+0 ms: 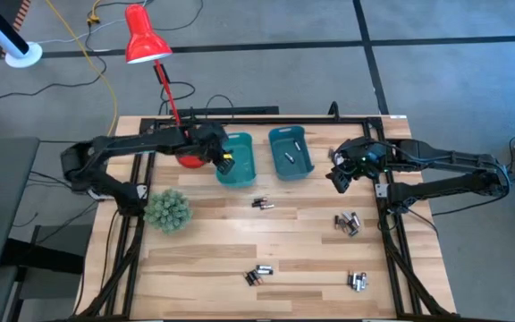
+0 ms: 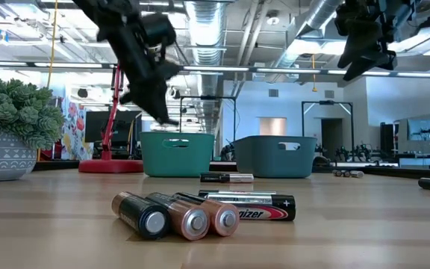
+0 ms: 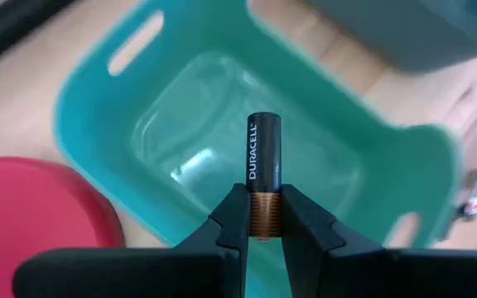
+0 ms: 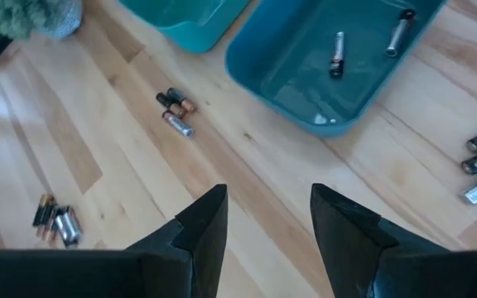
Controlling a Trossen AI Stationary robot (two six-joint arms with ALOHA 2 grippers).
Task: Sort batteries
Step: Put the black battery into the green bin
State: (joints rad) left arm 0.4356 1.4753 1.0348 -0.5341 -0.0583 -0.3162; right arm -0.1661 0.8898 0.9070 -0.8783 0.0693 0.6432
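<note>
The left gripper (image 3: 263, 217) pinches a black-and-copper cylindrical battery (image 3: 264, 187) above the empty lighter teal plastic bin (image 1: 236, 159), the red lamp base (image 3: 31, 207) just beside it. The right gripper (image 4: 267, 217) hangs open, holding nothing, near the darker teal bin (image 1: 291, 154); loose batteries (image 1: 347, 224) lie scattered across the wooden table (image 1: 213, 234).

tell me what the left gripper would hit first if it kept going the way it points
Probably the inside bottom of the teal bin. The left gripper holds a battery aimed into that bin, which looks empty, so nothing lies between; depth is hard to judge.
</note>
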